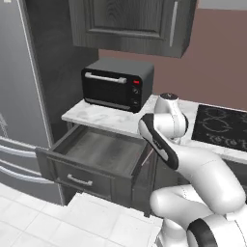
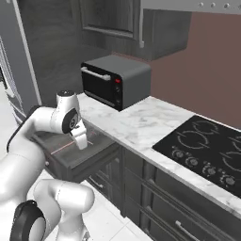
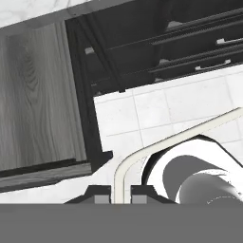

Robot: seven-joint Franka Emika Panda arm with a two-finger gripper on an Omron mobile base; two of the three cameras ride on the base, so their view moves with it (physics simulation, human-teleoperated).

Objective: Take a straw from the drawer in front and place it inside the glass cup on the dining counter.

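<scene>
– How is the drawer [image 1: 99, 155] found?
– Pulled fully open beneath the marble worktop, at 7 o'clock in the left base view; dark grey wood-grain, silver bar handle.
– And the straw [image 2: 61, 148]?
– A thin pink-red line is seen held in the claw.

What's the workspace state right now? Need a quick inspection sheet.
Surface: small marble worktop, carrying a black toaster oven.
Job's things: drawer pulled open below the worktop; a thin reddish line in the claw is the straw, gripped.
Clutter: nothing seen.
Claw: claw shut, holding the straw, pointing down by the open drawer's side edge.
Cables: nothing seen.
Surroundings: black cooktop set in the counter to the right, grey fridge to the left, dark upper cabinet, white tiled floor.
</scene>
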